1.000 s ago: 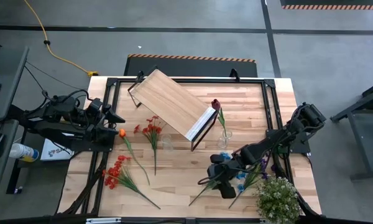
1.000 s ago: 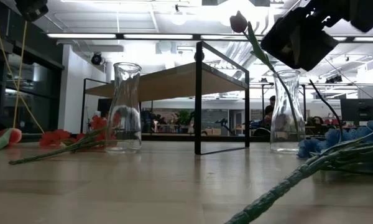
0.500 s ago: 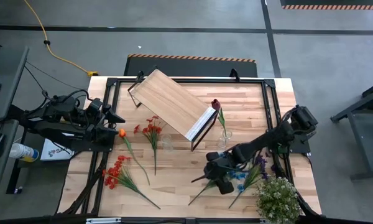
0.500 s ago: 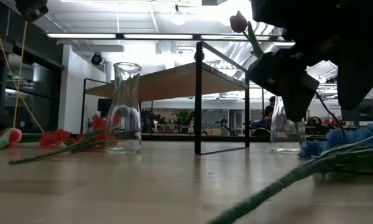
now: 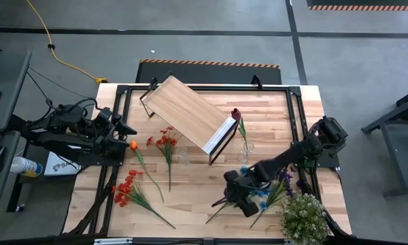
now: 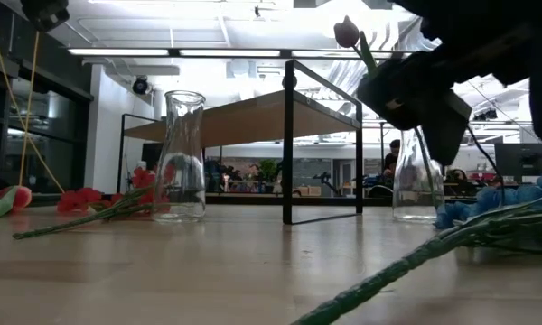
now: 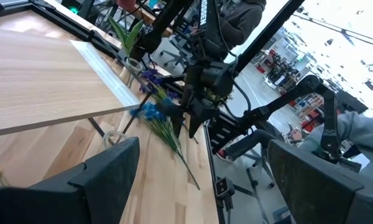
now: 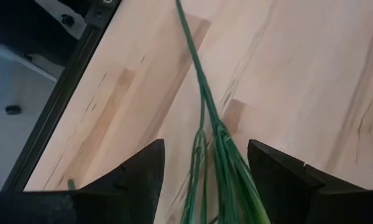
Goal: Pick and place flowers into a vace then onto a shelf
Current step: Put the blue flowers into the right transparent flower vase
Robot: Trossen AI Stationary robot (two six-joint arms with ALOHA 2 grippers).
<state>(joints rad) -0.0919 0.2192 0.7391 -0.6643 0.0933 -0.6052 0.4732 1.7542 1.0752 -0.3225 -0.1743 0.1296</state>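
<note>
Green flower stems (image 8: 212,130) between right tool (image 8: 202,174) fingers (spread, not gripping), on table (image 8: 298,81).

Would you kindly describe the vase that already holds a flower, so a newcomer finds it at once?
Start at the slanted light-wood shelf in the table's middle. Just off its lower right end stands a clear glass vase. Unlike the empty vase nearby, it holds one upright dark red tulip.

- Shelf (image 5: 188,112): on the table's far middle, set askew.
- Tulip (image 5: 236,113) in a vase (image 5: 245,152): just right of the shelf.
- Empty vase (image 5: 183,157): just before the shelf.
- Tulip (image 5: 134,145) and sprays (image 5: 166,144): left of the empty vase.
- Bushy plant (image 5: 303,216): well right of the shelf, nearest edge.
</note>
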